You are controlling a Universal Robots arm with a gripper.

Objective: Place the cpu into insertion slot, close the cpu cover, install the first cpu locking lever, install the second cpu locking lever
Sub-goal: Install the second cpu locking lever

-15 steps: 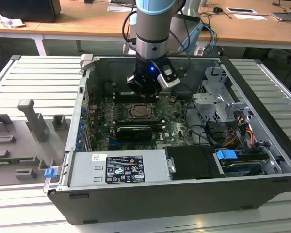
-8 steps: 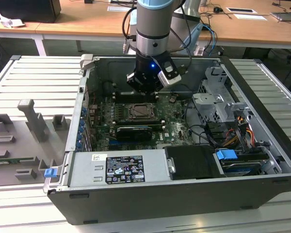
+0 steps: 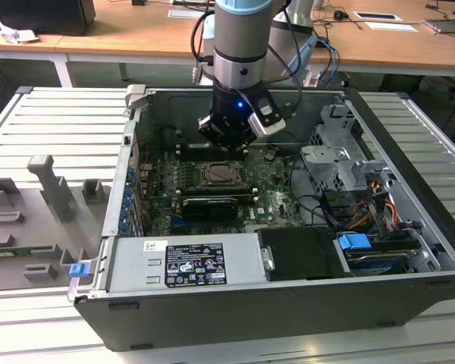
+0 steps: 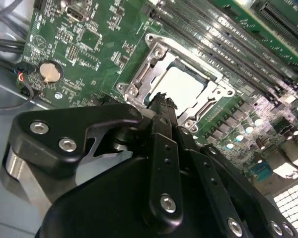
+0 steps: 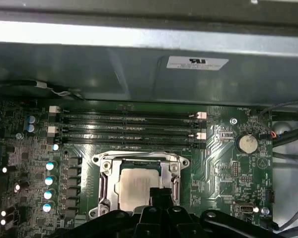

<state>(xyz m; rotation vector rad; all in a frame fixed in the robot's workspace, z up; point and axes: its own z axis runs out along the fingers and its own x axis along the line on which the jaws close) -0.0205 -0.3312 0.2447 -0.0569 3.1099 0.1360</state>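
With the cpu [image 5: 136, 187] seated in the insertion slot [image 5: 105, 184] and the cpu cover [image 5: 139, 159] apparently down, the gripper [image 4: 161, 101], jaws pinched together on nothing, hovers at the socket edge, so the lever step seems in hand, calling for a careful push.

The exterior view looks down at an angle from outside an open computer case [image 3: 288, 296] lying on a ribbed bench [image 3: 53, 129], far enough back to take in the whole case and the arm [image 3: 243, 45] above it. Both wrist views ride close over the green circuit board [image 5: 228, 163], each looking past the black pincer [image 4: 161, 101]. All three views share the insertion slot [image 3: 216, 176] and the long memory slots [image 5: 129, 126] beside it.
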